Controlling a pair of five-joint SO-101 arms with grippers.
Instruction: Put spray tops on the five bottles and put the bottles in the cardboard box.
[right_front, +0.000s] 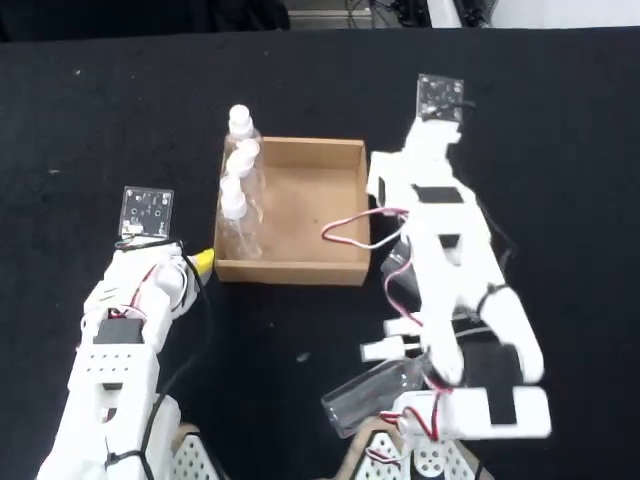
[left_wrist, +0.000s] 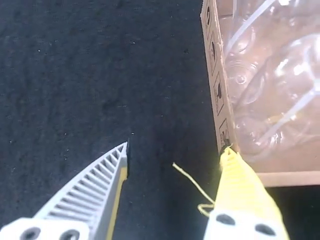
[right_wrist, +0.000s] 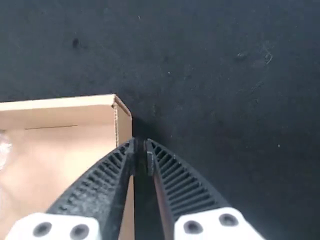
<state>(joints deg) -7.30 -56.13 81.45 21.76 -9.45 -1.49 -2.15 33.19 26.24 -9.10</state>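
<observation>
Cardboard box (left_wrist: 215, 75) touches the left fingers (left_wrist: 242, 192), spread; right fingers (right_wrist: 107, 182), pressed together, hang beside it.

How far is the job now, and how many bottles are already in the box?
Done: three capped bottles stand in the cardboard box. In hand: nothing; the left tool is open at the box's corner, the right tool shut by another corner. Still to do: two clear bottles lie on the table, outside the box.

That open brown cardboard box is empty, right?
Not empty. The open brown cardboard box holds clear plastic bottles with white spray tops, standing along one of its walls; the high view shows this.
</observation>
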